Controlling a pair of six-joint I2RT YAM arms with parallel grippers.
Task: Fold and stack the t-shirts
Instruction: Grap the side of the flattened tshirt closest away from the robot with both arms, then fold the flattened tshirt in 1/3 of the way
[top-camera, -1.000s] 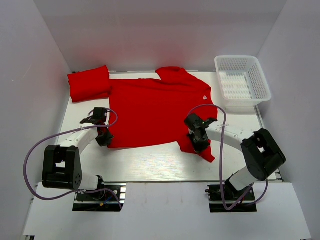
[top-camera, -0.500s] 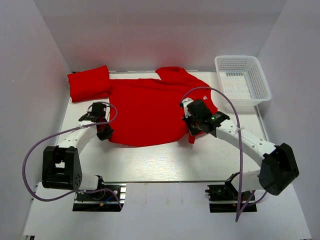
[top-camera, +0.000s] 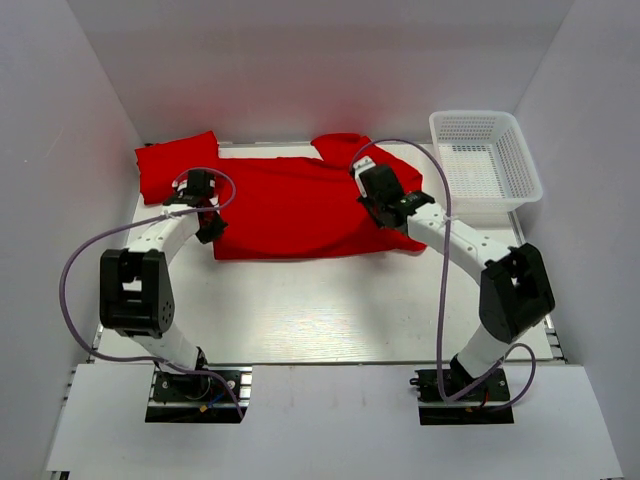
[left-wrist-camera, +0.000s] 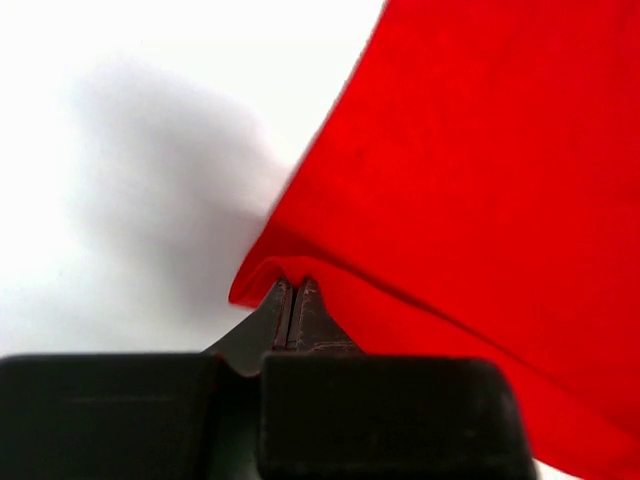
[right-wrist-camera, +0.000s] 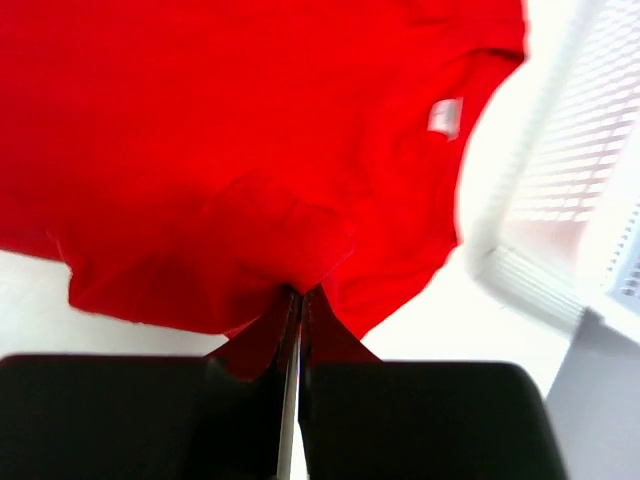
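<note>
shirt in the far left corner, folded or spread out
Folded: the corner shirt is a compact, thick bundle with no sleeves showing.

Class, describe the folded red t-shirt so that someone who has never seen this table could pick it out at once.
Start at the white table and go to its far left corner, across from the white mesh basket at the far right. There lies the folded t-shirt, beside the spread t-shirt. Both are red, but this one is a compact, thick bundle rather than a wide sheet.
</note>
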